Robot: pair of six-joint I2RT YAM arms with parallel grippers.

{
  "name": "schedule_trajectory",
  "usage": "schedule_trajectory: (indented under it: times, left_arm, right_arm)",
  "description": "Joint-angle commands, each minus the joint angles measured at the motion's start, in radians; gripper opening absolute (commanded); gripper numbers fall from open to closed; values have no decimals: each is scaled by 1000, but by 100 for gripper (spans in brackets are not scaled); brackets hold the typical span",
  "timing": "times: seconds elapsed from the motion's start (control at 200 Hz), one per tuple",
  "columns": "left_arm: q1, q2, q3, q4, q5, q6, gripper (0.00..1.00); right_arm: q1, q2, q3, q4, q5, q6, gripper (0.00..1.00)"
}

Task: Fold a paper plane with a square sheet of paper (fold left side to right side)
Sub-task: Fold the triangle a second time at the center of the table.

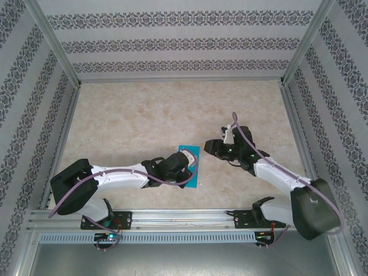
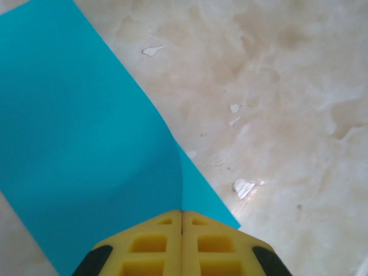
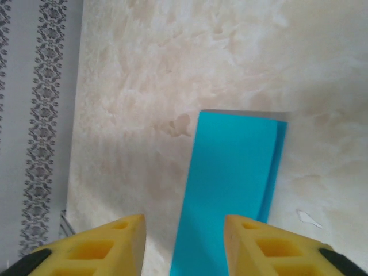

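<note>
Clenched tight, the left hand (image 2: 182, 214) pinches a lifted edge of the turquoise sheet (image 2: 86, 132). One layer bows up into its grip while a lower layer lies flat on the tabletop (image 2: 287, 86) beneath. From the right wrist view the sheet reads as a narrow doubled strip, its two long edges slightly out of line. It lies directly under the left hand and runs out just past it. The right hand (image 3: 184, 221) hangs to the right of the left hand, beside the strip's end, released, with its fingers apart and touching nothing.

As I judge it, the main risk is slip: only the left hand's pinch controls the paper. A pull or lift could drag the whole sheet across the smooth tabletop, spring the fold open, or set the crease crooked. A hard pinch could also crumple the thin paper.
</note>
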Motion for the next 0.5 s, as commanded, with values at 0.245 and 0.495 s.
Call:
schedule_trajectory:
  times: [0.245,0.495]
  left_arm:
    - [134,22,-58,243,349,-219,0]
    - [156,68,-46,252,394,-251,0]
  right_arm:
    - [151,-222,-283,4,83,93,0]
    - [301,-329,-374,49,205,181,0]
